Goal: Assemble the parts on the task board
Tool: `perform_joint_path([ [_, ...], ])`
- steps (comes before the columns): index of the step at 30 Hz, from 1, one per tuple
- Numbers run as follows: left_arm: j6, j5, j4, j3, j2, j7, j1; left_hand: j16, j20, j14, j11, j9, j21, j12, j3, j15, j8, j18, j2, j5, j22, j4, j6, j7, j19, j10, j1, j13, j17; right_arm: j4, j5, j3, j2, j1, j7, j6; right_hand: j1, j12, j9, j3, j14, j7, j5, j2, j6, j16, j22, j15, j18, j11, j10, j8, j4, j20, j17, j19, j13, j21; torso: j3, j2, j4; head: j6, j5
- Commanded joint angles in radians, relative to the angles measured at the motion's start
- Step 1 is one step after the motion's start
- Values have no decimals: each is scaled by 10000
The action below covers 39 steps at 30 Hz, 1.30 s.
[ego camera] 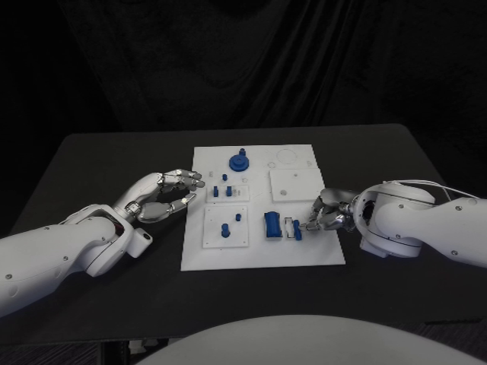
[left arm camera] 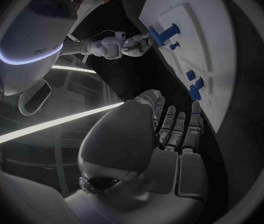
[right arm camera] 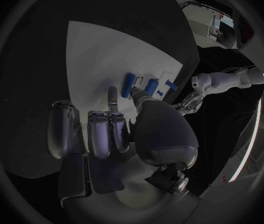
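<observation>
Hovering at the task board's (ego camera: 262,258) 9 o'clock edge, left hand (ego camera: 164,196) empty, fingers apart (right hand (ego camera: 329,213) at 3 o'clock, grip unclear).

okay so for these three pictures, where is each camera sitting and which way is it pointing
Head view: on the robot's head, looking down at the task board; both arms enter, left hand and right hand.
Left wrist view: behind the left hand, facing the board.
Right wrist view: behind the right hand, facing the board.
Shared: each wrist view also shows the other hand.
</observation>
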Motion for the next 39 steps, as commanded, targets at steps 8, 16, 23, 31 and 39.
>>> perform_joint_path([
  [8,120,47,-28,9,43,80,-21,52,-20,73,57,-10,36,41,80,-13,72,30,58,63,-12,-3,8,48,65,15,49,16,14,-285,-210,0,244,-150,-175,-150,-74,14,289,-138,1059,-138,10,23,260,61,1924,-115,143,-141,1040,463,152,-35,2634,64,2630,-21,-7,5,2,-1,25],
  [16,128,47,-43,9,55,76,-25,53,-20,75,60,-9,37,40,87,-10,73,26,57,70,-14,-10,11,50,68,19,52,16,14,-363,-701,2,372,-224,-148,-283,-226,14,1165,-380,1059,-264,18,53,-1,61,1903,-222,156,-257,1040,1296,405,-143,2634,33,2630,-101,-4,3,5,-1,47],
  [23,134,47,-60,9,57,70,-27,53,-20,75,60,-9,37,40,87,-10,73,26,57,70,-14,-10,11,50,68,19,52,16,14,-394,-804,3,449,-239,-155,-263,-479,14,1712,-573,1059,-303,20,59,-183,61,1887,-251,167,-291,1040,1732,787,-173,2634,10,2630,-162,-9,6,8,-1,64],
  [31,139,47,-68,9,54,67,-27,53,-20,75,60,-9,37,40,87,-10,73,26,57,70,-14,-10,11,50,68,19,52,16,14,-443,-825,3,511,-243,-270,-9,-343,14,1934,-563,1059,-335,30,51,-257,61,1870,-272,180,-317,1040,1888,782,-192,2634,-14,2630,-221,-8,6,11,-1,72],
  [39,147,47,-65,9,51,60,-28,58,-22,80,65,-10,41,39,101,-5,75,20,55,86,-17,-23,14,54,75,27,57,16,15,-474,-928,4,540,-245,-373,302,398,14,2183,-371,1026,-371,36,0,-436,5,1825,-302,212,-352,1040,1967,257,-223,2528,-85,2630,-379,-6,3,4,-1,90],
])
